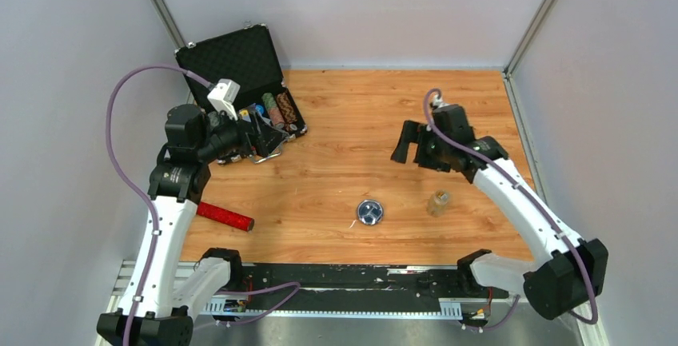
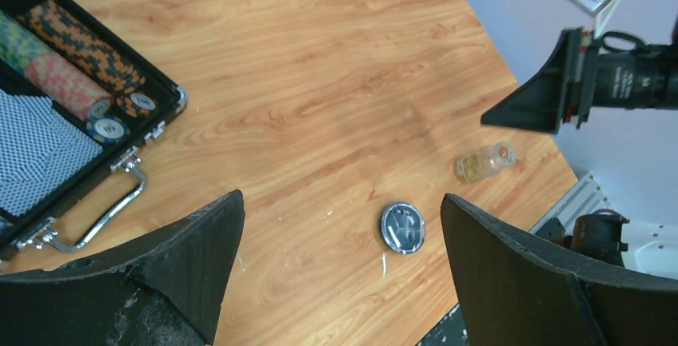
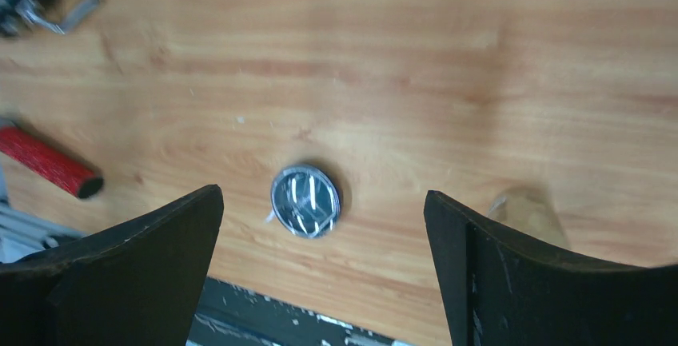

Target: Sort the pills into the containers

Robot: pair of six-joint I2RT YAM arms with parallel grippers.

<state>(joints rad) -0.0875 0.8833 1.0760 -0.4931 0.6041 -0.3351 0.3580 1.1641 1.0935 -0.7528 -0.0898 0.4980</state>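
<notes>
The small round dish (image 1: 369, 212) with dark dividers lies on the wooden table near the front middle. It also shows in the left wrist view (image 2: 402, 228) and the right wrist view (image 3: 305, 200). A small clear bottle (image 1: 437, 202) with yellowish contents lies to its right, also in the left wrist view (image 2: 484, 162). A thin white speck (image 2: 384, 264) lies beside the dish. No separate pills can be made out. My left gripper (image 1: 268, 140) is open and empty, held high beside the black case. My right gripper (image 1: 406, 145) is open and empty, high above the table behind the dish.
An open black poker-chip case (image 1: 244, 82) with chips and cards stands at the back left. A red cylinder (image 1: 225, 216) lies at the front left. A black rail (image 1: 336, 276) runs along the near edge. Grey walls close the sides and back.
</notes>
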